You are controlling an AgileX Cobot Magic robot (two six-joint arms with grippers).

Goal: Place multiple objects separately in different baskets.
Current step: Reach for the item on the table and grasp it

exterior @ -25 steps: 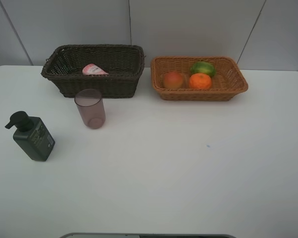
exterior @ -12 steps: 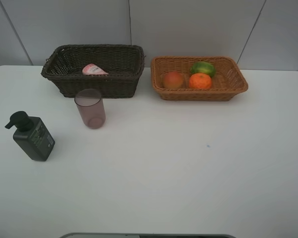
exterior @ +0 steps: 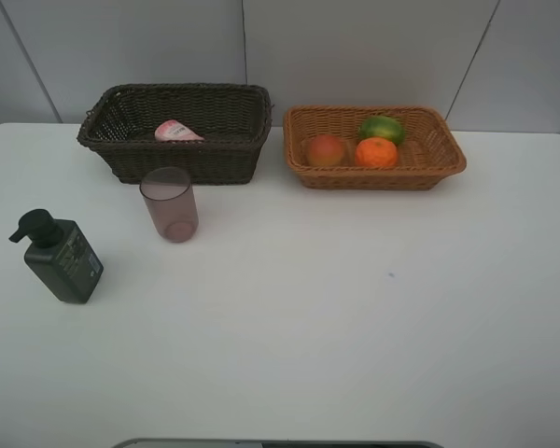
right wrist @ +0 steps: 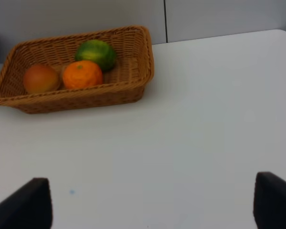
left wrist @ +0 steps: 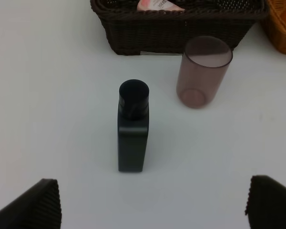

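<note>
The dark brown basket at the back left holds the pink tube. The light tan basket at the back right holds the orange, the green fruit and the red-orange fruit. The mauve cup stands upright in front of the dark basket. The dark pump bottle stands at the left. My left gripper is open and empty, short of the bottle. My right gripper is open and empty, well short of the tan basket.
The white table ends at a grey wall behind the baskets. Neither arm shows in the exterior high view. A small dark speck marks the tabletop right of centre.
</note>
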